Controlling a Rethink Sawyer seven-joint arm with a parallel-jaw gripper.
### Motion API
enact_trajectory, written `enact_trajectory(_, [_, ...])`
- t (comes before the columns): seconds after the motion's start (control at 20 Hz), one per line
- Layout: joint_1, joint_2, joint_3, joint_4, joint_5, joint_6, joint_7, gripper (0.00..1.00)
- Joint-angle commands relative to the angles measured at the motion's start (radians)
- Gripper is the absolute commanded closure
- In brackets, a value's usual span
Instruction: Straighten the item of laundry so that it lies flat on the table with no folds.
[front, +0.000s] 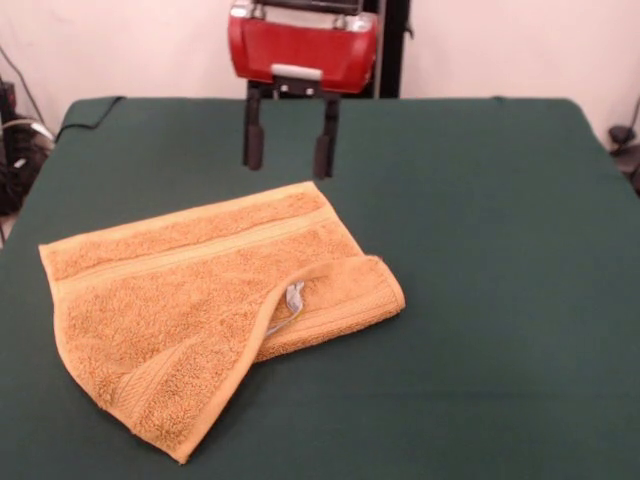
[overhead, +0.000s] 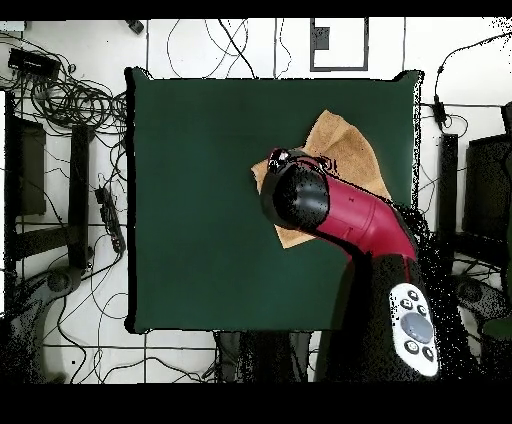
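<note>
- We see the towel (front: 215, 300) lying on the green counter (front: 500, 250), left of centre in the front view, reaching toward the near edge.
- It is not flat: the right-hand side is folded over onto the body of the cloth, making a rounded doubled edge at about 3 o'clock from the towel's middle.
- A small white label (front: 293, 298) peeks out at the mouth of that fold.
- One woven stripe band runs along the far edge, another crosses the near corner at about 7 o'clock.
- The end effector (front: 290, 150) hangs above the counter, its two dark fingers spread wide and holding nothing.
- Key relation, front view: the towel lies at roughly 6 to 7 o'clock from the end effector; the far corner of the cloth sits just below the right-hand fingertip. We cannot tell the height of the tips above the cloth.
- The folded flap lies at about 5 o'clock from the end effector.
- The towel's long axis runs roughly from 10 o'clock to 4 o'clock in the front view.
- Overhead, the arm (overhead: 350, 215) covers much of the towel; only the part toward 1 o'clock, a sliver at 7 o'clock and a corner at 9 o'clock show.
- Our judgement: the unfolding is not done. The next move probably calls for pinching the flap's free edge near the label and drawing it outward toward 3 o'clock.
- Risk, as we judge it: a grip through both layers would drag the whole towel instead of opening it.
</note>
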Motion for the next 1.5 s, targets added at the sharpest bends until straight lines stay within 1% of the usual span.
enact_trajectory(0.05, [-0.021, 0.052, 0.138, 0.188, -0.048, 0.006, 0.084, 0.0])
enact_trajectory(0.2, [-0.036, 0.065, 0.16, 0.208, -0.056, -0.029, 0.088, 0.0])
enact_trajectory(0.45, [-0.027, 0.097, 0.174, 0.21, -0.083, -0.109, 0.097, 0.0])
enact_trajectory(0.9, [0.014, 0.139, 0.156, 0.145, -0.121, -0.118, 0.109, 0.0])
enact_trajectory(1.2, [-0.01, 0.19, 0.205, 0.117, -0.124, -0.13, 0.104, 0.0])
enact_trajectory(1.5, [-0.071, 0.288, 0.291, 0.074, -0.137, -0.179, 0.073, 0.0])
